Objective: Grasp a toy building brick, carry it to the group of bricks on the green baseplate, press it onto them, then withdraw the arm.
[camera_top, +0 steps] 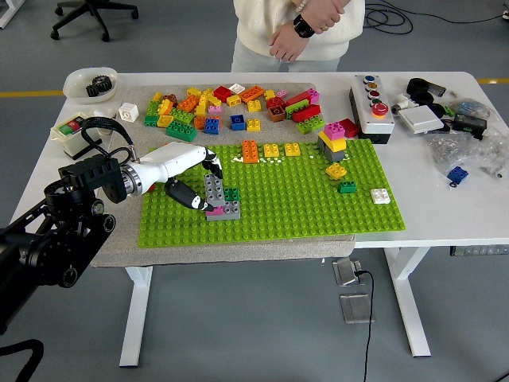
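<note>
The left robot hand (199, 185) lay on the baseplate (302, 203), its fingers (184, 196) closed around a grey brick (214, 191) at the plate's left part. That brick sat tilted on a small cluster (227, 205) of grey, green and pink bricks. Loose bricks (231, 103) were heaped beyond the baseplate's far edge. A person (298, 28) stood past them, hands clasped, off the desk (445, 207).

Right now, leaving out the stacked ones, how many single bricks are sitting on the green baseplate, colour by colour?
Orange brick: 1
Yellow bricks: 3
Green brick: 1
White brick: 1
Red brick: 1, partly hidden by the left hand
Total: at least 7
Left out: the pink-topped stack and the group whose grey brick the left hand grips.
</note>
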Tool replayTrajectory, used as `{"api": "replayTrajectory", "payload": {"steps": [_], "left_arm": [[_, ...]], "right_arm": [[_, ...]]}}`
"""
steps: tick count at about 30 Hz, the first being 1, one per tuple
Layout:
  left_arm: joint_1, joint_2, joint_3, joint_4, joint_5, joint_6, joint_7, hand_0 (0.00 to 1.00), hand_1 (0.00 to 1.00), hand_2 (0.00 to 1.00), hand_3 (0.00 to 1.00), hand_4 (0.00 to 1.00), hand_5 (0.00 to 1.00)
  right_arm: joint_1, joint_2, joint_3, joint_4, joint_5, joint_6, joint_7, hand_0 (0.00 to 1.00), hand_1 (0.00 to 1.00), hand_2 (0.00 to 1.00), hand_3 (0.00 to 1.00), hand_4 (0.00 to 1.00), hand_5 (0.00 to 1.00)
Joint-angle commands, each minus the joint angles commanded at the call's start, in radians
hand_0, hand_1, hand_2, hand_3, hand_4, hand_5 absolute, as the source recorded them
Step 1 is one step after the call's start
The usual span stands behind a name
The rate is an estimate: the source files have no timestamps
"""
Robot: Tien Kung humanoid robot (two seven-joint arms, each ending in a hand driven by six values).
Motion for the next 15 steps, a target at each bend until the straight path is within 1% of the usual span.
{"api": "replayTrajectory", "payload": {"steps": [8,15], "left_arm": [[-0.002,0.002,0.002,0.003,0.000,-0.003,-0.005,0.819,0.703,0.729,0.681,0.998,0.214],[-0.002,0.007,-0.004,-0.008,0.000,-0.013,-0.001,0.822,0.704,0.730,0.677,0.998,0.209]], "right_arm": [[-0.001,0.000,-0.002,0.000,-0.001,0.001,0.000,0.745,0.641,0.681,0.635,0.856,0.572],[-0.002,0.000,-0.002,0.000,0.000,0.001,0.000,0.745,0.641,0.681,0.635,0.856,0.572]]}}
